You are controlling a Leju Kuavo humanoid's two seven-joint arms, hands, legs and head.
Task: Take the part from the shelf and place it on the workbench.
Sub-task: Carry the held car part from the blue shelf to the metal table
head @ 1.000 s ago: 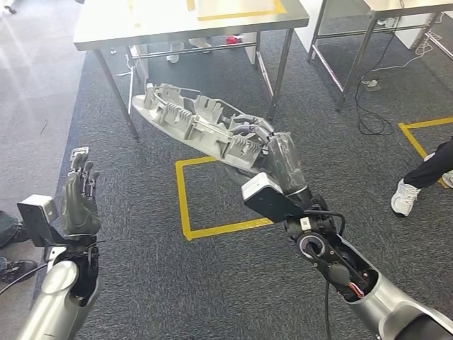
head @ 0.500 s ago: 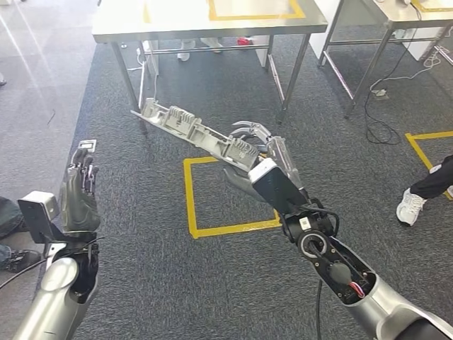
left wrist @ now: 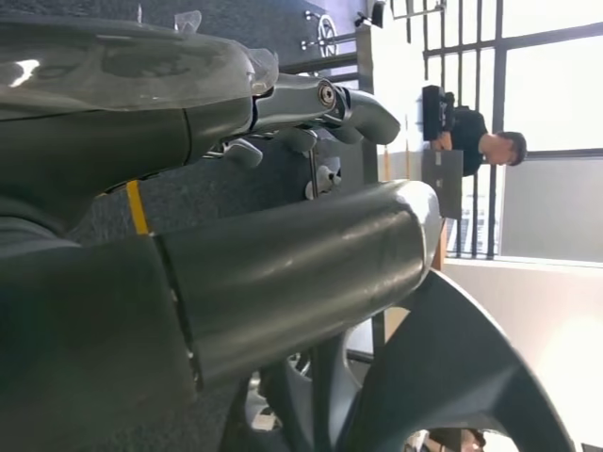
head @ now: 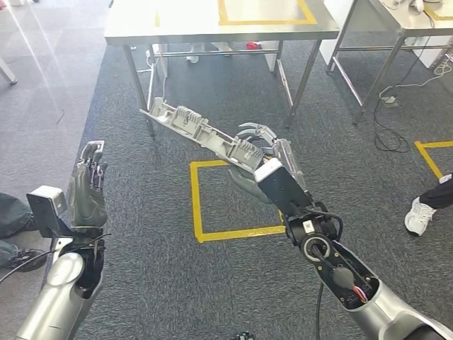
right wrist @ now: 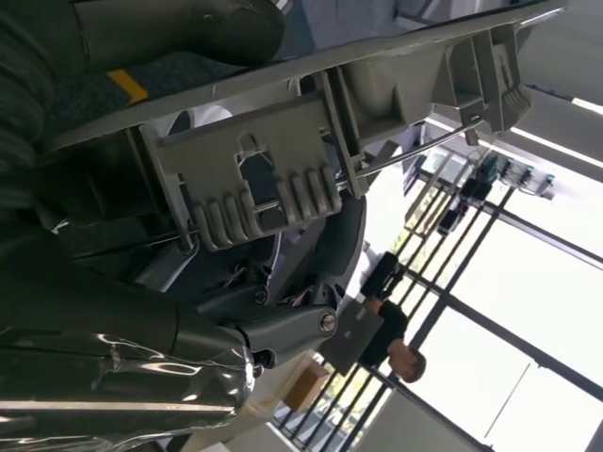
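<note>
The right hand (head: 259,159), at the centre of the head view, grips one end of the long grey plastic part (head: 203,132). Its thumb sits beneath the part and its fingers (head: 256,131) curl over the top edge. The part is held in the air above the dark carpet (head: 160,269). It runs from the hand up and to the left, with its free end reaching towards the left leg of the steel workbench (head: 176,28). It does not touch the bench. In the right wrist view the ribbed underside of the part (right wrist: 285,179) crosses the frame, with the fingers (right wrist: 285,325) closed against it.

The left hand (head: 88,188), at the lower left of the head view, holds nothing. It is raised with its fingers upright and close together.

The workbench spans the upper middle of the frame and bears a yellow tape outline (head: 262,14) on its top. A yellow tape square (head: 197,205) is marked on the carpet just below the right hand. A person's shoe (head: 419,214) stands at the right edge. A second table (head: 395,21) occupies the upper right, with black cables (head: 390,127) lying beneath it.
</note>
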